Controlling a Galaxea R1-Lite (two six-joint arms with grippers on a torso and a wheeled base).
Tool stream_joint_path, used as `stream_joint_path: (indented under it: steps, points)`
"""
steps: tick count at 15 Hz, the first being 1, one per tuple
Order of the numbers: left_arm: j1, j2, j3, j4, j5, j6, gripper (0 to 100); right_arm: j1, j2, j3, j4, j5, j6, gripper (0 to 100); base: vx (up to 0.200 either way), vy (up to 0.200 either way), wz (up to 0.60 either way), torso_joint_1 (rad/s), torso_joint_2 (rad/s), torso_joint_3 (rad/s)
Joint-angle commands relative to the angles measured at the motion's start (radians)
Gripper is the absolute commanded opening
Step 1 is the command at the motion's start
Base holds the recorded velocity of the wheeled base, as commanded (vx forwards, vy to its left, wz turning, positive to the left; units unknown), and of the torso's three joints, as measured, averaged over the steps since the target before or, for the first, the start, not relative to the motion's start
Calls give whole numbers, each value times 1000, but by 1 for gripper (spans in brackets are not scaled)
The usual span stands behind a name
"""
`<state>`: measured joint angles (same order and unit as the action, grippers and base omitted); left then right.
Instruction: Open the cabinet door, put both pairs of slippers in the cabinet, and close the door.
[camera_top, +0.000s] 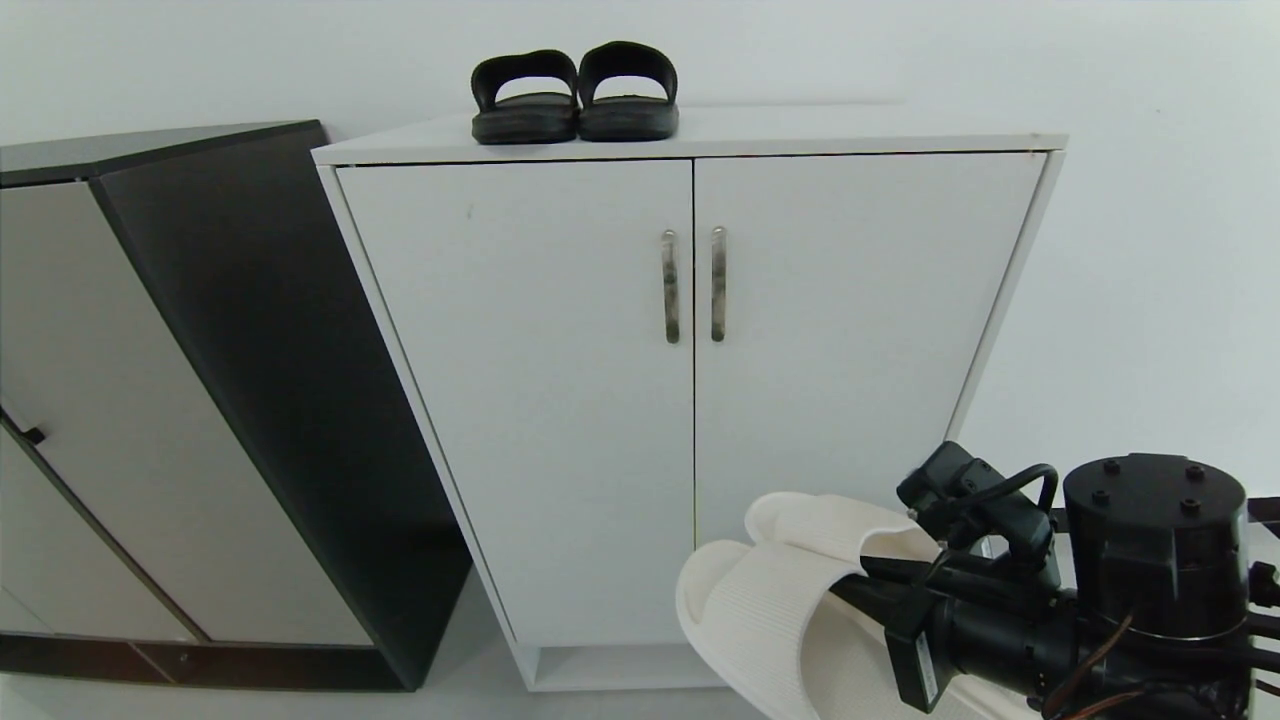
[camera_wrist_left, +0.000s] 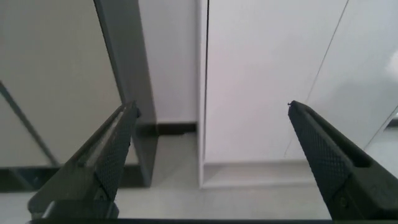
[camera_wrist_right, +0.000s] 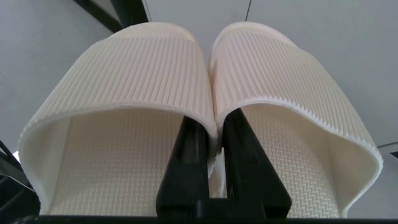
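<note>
A white two-door cabinet (camera_top: 560, 420) stands before me, both doors shut, with two metal handles (camera_top: 671, 286) at the centre seam. A pair of black slippers (camera_top: 575, 92) rests on its top. At the lower right my right gripper (camera_top: 872, 585) is shut on a pair of white slippers (camera_top: 790, 590), one finger inside each slipper (camera_wrist_right: 211, 106), pinching their inner walls together. In the left wrist view my left gripper (camera_wrist_left: 208, 112) is open and holds nothing, facing the cabinet's lower left corner (camera_wrist_left: 202, 177) near the floor.
A dark cabinet (camera_top: 230, 400) with grey doors stands close against the white cabinet's left side. A white wall (camera_top: 1150, 250) runs behind and to the right. Light floor (camera_top: 470, 690) shows below the cabinets.
</note>
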<state>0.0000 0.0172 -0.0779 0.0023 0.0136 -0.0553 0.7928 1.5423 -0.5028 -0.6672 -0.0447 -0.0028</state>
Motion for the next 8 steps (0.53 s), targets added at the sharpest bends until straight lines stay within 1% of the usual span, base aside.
stream_joint_path:
  steps: [1, 2, 3, 4, 5, 6, 7, 8]
  points:
    - [-2, 144, -194, 7, -38, -153, 100, 0, 4, 1, 0, 0, 0, 0, 0, 0, 0, 0, 0, 0]
    - [-3, 193, -197, 5, -83, -152, 100, 0, 4, 1, 0, 0, 0, 0, 0, 0, 0, 0, 0, 0]
    - [-5, 316, -197, -2, -199, -149, 100, -1, 4, 1, -2, 0, 1, 0, 0, 0, 0, 0, 0, 0]
    - [-5, 394, -201, -22, -248, -149, 100, -1, 4, 1, -2, 0, 1, 0, 0, 0, 0, 0, 0, 0]
    - [-5, 509, -201, -105, -307, -147, 100, -3, 4, 1, -2, 0, 1, 0, 0, 0, 0, 0, 0, 0]
    - [-6, 629, -198, -240, -370, -139, 100, -4, 2, 3, -2, 0, 1, 0, 0, 0, 0, 0, 0, 0]
    - [-9, 711, -204, -331, -431, -130, 100, -6, 1, 3, -8, 0, 3, 0, 0, 0, 0, 0, 0, 0]
    - [-12, 776, -223, -394, -497, -130, 100, -6, 2, 4, -17, 0, 3, 0, 0, 0, 0, 0, 0, 0]
